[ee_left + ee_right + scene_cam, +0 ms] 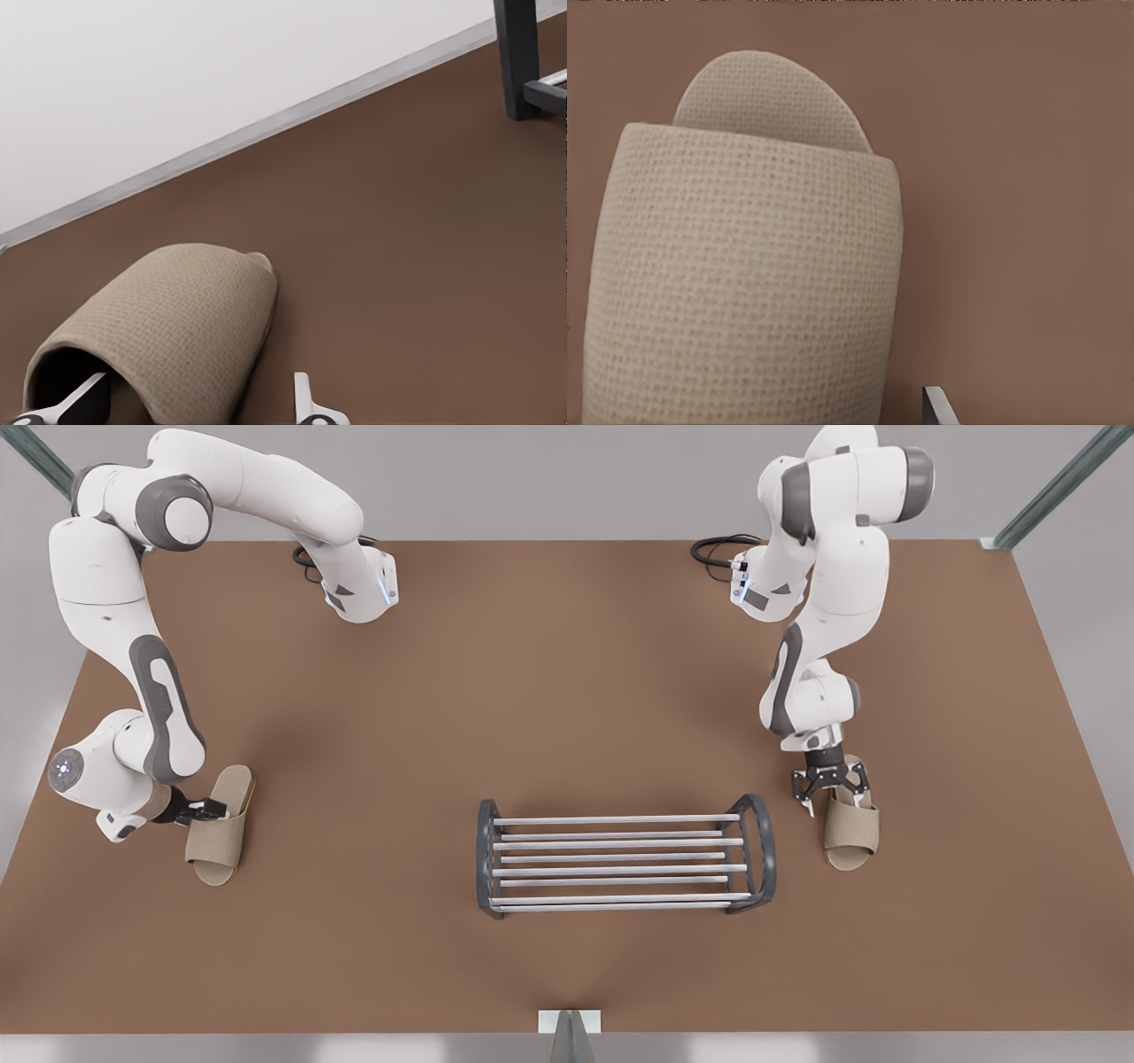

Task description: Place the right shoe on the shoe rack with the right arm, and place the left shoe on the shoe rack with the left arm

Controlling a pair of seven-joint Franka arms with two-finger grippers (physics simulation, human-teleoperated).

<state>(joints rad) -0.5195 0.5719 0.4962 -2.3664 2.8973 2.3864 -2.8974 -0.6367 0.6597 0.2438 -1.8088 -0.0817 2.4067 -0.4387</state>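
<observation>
A: Front view: where's shoe rack (620, 870)?
B: Mid brown table (567, 691). One tan slipper each side of rack, both well apart from it.
A: Grippers?
B: Left gripper (213, 810) at left slipper (215, 841), fingers (84, 400) spread, one inside upper. Right gripper (830, 784) at right slipper (852, 834), fingers spread too.

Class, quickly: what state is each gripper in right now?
Left gripper: open, jaws either side of the left shoe's upper.
Right gripper: open, jaws either side of the right shoe's upper.
</observation>
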